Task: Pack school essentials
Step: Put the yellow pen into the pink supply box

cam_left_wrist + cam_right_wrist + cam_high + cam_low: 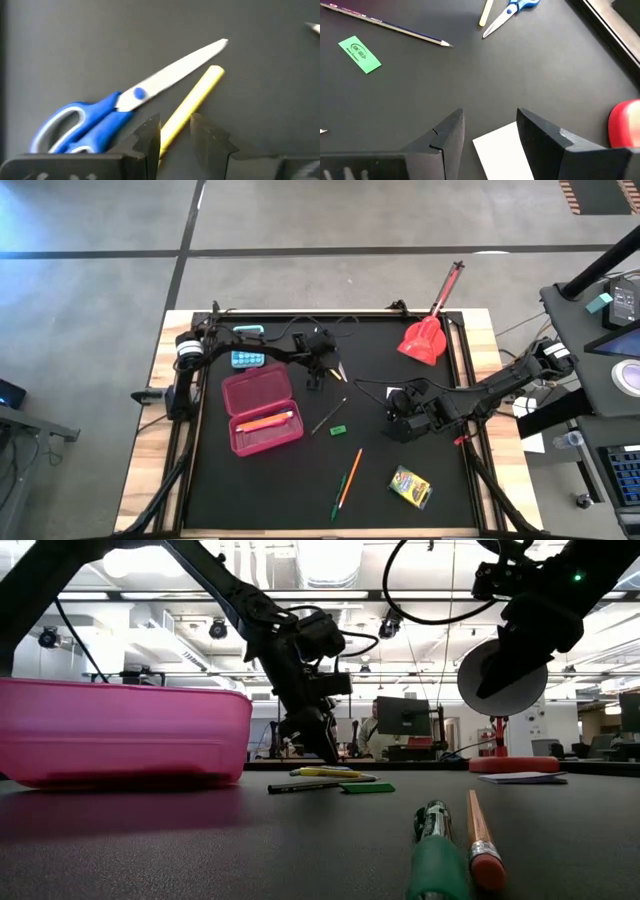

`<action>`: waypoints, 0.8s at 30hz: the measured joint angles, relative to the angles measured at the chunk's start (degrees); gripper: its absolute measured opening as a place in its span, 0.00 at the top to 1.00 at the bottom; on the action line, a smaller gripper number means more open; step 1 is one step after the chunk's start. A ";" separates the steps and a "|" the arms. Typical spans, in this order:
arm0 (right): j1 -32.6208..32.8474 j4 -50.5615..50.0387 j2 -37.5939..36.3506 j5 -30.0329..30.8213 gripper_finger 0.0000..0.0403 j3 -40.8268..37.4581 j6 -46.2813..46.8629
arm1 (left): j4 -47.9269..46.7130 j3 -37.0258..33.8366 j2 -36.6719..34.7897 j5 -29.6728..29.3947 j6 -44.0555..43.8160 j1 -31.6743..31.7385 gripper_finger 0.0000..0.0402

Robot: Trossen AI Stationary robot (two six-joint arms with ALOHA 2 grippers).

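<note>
Jaws first: we see the left gripper (175,132) low over the black mat, its two dark fingers (147,137) standing a little apart with the near end of a yellow pencil (192,102) running in between them; whether they already pinch it we cannot tell. The pencil's long axis runs away from the jaws at a slant to the right, and the fingers straddle it across its width. Just beside it, almost parallel, lie the blue-handled scissors (135,100), blades shut and pointing the same way, handles close to one finger. We judge that this closeness is what the coming grip turns on: closing should catch the pencil alone, not the scissor handle. From above, the left gripper (322,365) is just beyond the open pink pencil case (262,412), which already holds an orange pencil. The right gripper (487,132) waits near the mat's right middle, its fingers apart in the air above a white card (502,155) without gripping it, and well away from the yellow pencil, so the left arm is plainly the nearer. Farther out lie a dark pencil (329,416), a green eraser (337,430), an orange pencil and a green pen (338,498) side by side, and the crayon box (410,487). A red scoop (423,340) rests at the far edge. The pencil's near tip is hidden behind the fingers.
</note>
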 joint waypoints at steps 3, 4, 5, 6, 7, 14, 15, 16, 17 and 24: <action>0.00 -0.02 0.00 0.00 0.58 0.00 -0.34 | 0.07 0.35 0.24 1.52 0.12 0.93 0.78; 0.00 0.00 0.00 0.00 0.58 0.00 -0.34 | -0.02 0.35 0.44 2.33 0.09 1.13 0.78; 0.00 0.00 0.00 0.00 0.58 0.00 -0.37 | -0.18 0.30 0.56 2.84 0.01 1.27 0.78; 0.00 -0.02 0.00 0.00 0.58 0.00 -0.41 | -0.70 0.26 0.68 3.03 -0.04 1.38 0.78; 0.01 -0.02 0.00 0.00 0.58 0.00 -0.41 | -1.36 0.24 0.79 3.06 -0.05 1.45 0.78; 0.00 0.00 0.00 0.00 0.58 0.00 -0.43 | -3.06 0.39 1.17 3.35 0.10 2.30 0.77; 0.00 0.00 0.00 0.00 0.58 0.00 -0.42 | -3.05 0.53 1.21 3.33 0.15 2.53 0.77; 0.00 0.00 0.00 0.00 0.58 0.00 -0.43 | -3.05 0.59 1.22 3.25 0.15 2.79 0.76; 0.02 0.00 0.00 0.00 0.58 0.00 -0.43 | -3.12 0.61 1.23 3.09 0.15 3.02 0.75; 0.00 0.00 0.00 -0.02 0.58 0.00 -1.25 | -3.56 -0.20 1.24 2.98 0.02 3.71 0.67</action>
